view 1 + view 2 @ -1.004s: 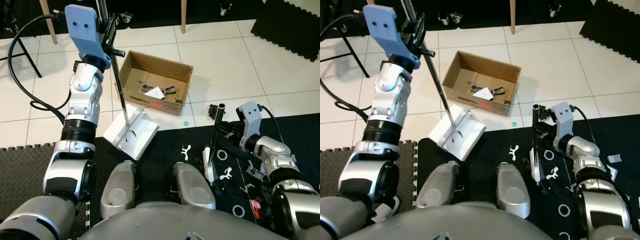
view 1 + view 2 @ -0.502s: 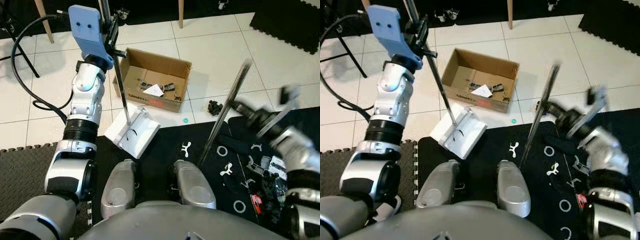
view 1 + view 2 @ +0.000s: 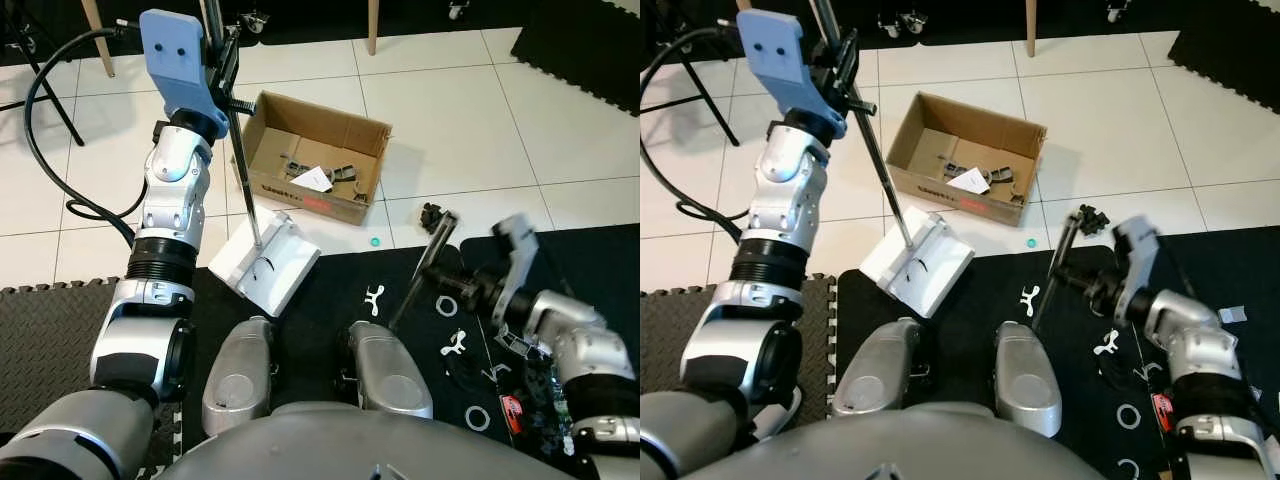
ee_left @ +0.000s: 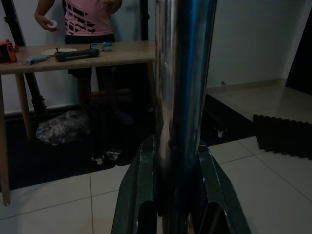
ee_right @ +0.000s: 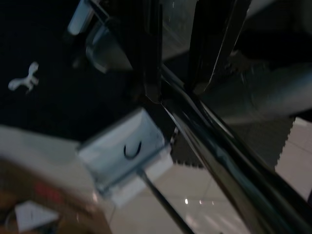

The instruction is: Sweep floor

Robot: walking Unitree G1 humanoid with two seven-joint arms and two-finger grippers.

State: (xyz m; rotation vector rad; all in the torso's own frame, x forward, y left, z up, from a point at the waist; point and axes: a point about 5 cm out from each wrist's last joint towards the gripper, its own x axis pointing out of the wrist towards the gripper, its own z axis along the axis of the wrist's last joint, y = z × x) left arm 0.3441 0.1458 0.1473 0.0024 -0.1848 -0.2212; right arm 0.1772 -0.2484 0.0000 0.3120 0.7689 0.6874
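The robot stands at the edge of a black foam mat (image 3: 330, 290) where it meets white floor tiles (image 3: 450, 130), looking down past its own silver knees. Its left arm is raised high, and the left gripper (image 3: 222, 72) has its two black fingers pinched around the thin metal handle (image 3: 243, 170) of a white dustpan (image 3: 265, 265). The dustpan rests tilted on the floor, half on the tiles and half on the mat's edge, just in front of the left knee. The left wrist view shows the shiny pole (image 4: 184, 97) clamped between the fingers (image 4: 141, 185), with a person in a pink top standing behind a wooden table (image 4: 78, 53) in the dim background. Just beyond the dustpan sits an open cardboard box (image 3: 315, 165) holding scraps of paper and small parts. The right arm reaches low over the mat, and the right gripper (image 3: 1095, 290) is clamped on a second dark pole, the broom handle (image 3: 420, 275), which slants down towards the right knee. Small white plastic pieces (image 3: 372, 298) and rings (image 3: 445, 305) are scattered on the mat near that gripper. A small teal cap (image 3: 373, 241) lies on the tile just beside the mat's edge, and a dark clump of parts (image 3: 430, 213) sits near it.
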